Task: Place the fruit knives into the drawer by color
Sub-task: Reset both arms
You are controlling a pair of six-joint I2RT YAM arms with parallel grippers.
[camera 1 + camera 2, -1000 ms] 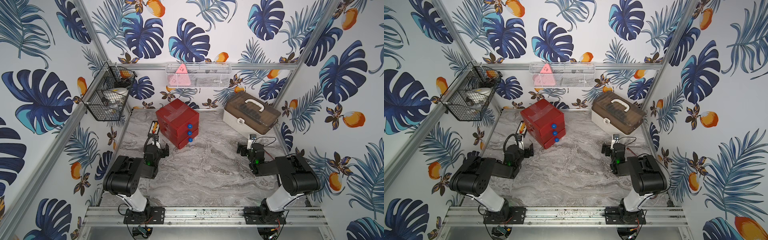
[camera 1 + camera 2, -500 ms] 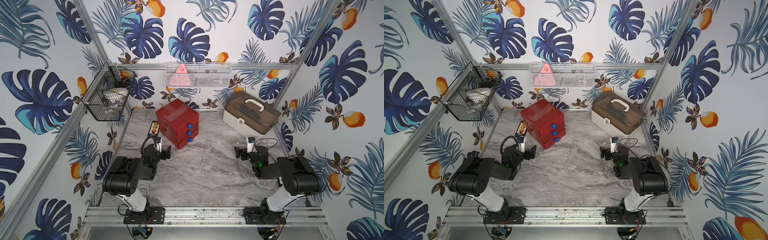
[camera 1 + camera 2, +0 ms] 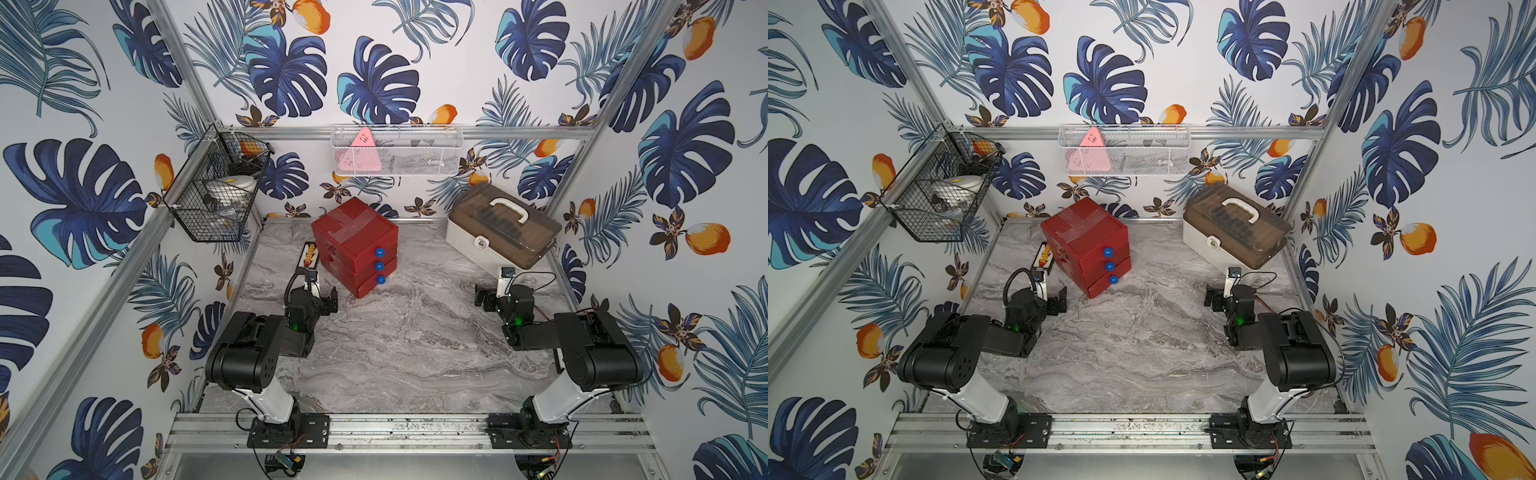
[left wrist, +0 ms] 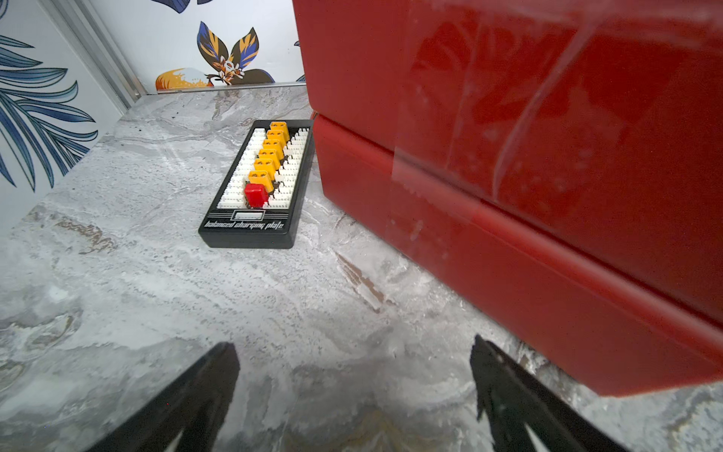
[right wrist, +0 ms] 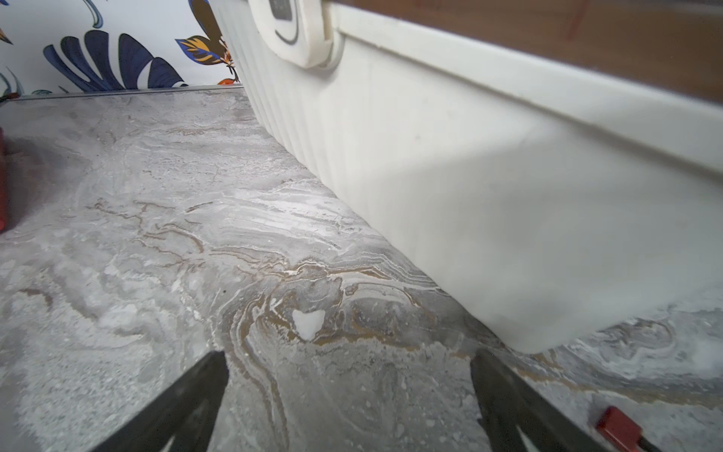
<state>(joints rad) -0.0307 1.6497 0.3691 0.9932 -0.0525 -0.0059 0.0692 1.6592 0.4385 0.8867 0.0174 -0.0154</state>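
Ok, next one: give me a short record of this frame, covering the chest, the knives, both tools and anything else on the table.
drawer chest: red, three blue knobs, all drawers look shut
fruit knives: none in view
left tool: open, empty, low over the table beside the chest
right tool: open, empty, low beside the beige case
other items: black charging plate beside the chest; case lid shut
task state: cannot tell

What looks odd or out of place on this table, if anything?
The red drawer chest sits turned askew, with clear tape stuck across its top. A black charging board lies just beside it, unrelated to cutlery. No fruit knives are visible anywhere.
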